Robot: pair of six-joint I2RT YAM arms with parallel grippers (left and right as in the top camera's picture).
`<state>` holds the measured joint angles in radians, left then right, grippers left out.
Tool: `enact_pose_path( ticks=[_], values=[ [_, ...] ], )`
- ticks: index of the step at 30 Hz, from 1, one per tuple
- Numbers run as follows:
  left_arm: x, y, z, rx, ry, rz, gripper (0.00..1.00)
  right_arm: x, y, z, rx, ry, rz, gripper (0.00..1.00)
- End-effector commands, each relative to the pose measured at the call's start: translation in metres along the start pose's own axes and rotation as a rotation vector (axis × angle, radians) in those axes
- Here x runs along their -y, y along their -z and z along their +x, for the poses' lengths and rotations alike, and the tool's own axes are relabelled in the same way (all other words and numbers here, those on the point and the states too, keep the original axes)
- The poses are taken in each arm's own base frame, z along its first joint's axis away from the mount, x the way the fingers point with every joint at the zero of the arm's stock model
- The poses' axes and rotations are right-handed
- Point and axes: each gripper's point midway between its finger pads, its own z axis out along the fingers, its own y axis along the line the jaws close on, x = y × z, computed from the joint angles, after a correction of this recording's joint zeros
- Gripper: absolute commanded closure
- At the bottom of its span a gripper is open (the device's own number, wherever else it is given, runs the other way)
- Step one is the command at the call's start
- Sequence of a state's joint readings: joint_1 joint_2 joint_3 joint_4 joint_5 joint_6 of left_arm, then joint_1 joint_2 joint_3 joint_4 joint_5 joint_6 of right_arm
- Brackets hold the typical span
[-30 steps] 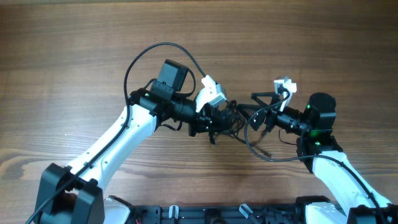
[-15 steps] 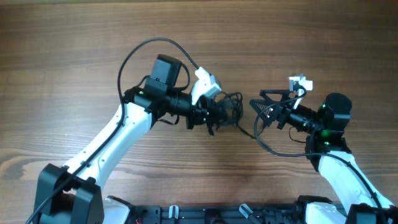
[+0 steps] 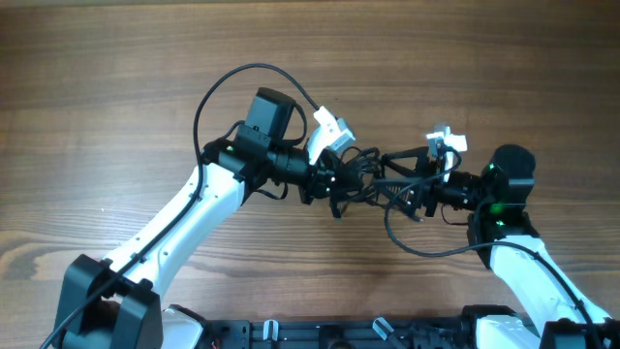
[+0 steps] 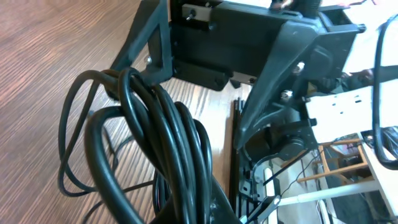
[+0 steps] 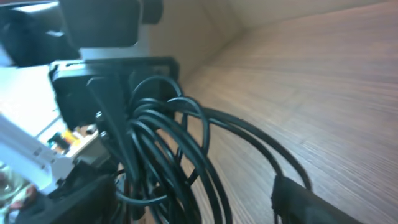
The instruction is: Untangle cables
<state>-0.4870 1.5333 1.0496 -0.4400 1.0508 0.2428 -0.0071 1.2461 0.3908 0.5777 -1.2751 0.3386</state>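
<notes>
Bundle of cables [image 3: 373, 176] mid-frame over desk [image 3: 116, 78], left end clamped in fully closed left pincer [image 3: 337, 180], right end between wide-spread fingers of right pincer [image 3: 399, 184], apparently ungripped; long axis runs arm to arm.

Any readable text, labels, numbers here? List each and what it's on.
None readable in any view. The white piece by the left wrist and the white piece by the right wrist are too small to show markings. The cables and wooden table show no print.
</notes>
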Motion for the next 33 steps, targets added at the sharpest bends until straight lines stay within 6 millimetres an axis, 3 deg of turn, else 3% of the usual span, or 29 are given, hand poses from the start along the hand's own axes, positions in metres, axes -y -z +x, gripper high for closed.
enact_pose_path(
  ticks=[1,5,13,15,16,17,18,23,27,33],
  values=[
    [0.013,0.003,-0.006,0.024,-0.063,0.056,0.96,-0.017,0.000,0.002,-0.025,0.069,-0.090,0.29],
    [0.026,0.004,-0.012,0.049,-0.086,0.129,0.93,-0.017,0.000,0.002,-0.025,0.070,-0.089,0.51],
    [0.025,0.004,-0.023,0.080,-0.094,0.127,0.90,-0.016,0.000,0.001,-0.023,0.072,-0.084,0.81],
    [0.024,0.004,-0.023,0.080,-0.096,0.120,0.77,-0.012,0.000,0.000,-0.014,0.070,-0.057,0.95],
    [0.023,0.004,-0.023,0.080,-0.096,0.115,0.70,-0.011,0.000,-0.001,-0.012,0.070,-0.051,0.96],
    [0.023,0.004,-0.023,0.080,-0.097,0.115,0.26,-0.010,0.000,-0.001,-0.011,0.070,-0.048,0.96],
    [0.023,0.004,-0.024,0.082,-0.100,0.115,0.00,-0.010,0.000,-0.001,-0.010,0.070,-0.045,0.95],
    [0.014,0.009,-0.038,0.121,-0.020,0.082,0.00,-0.005,-0.001,-0.002,-0.003,0.065,-0.021,0.96],
    [-0.025,0.020,-0.045,0.167,0.143,-0.104,0.00,-0.005,-0.001,-0.002,-0.002,0.064,-0.020,0.96],
    [-0.064,0.029,-0.045,0.224,0.362,-0.321,0.00,0.004,-0.001,-0.005,0.016,0.008,0.032,0.96]
  ],
)
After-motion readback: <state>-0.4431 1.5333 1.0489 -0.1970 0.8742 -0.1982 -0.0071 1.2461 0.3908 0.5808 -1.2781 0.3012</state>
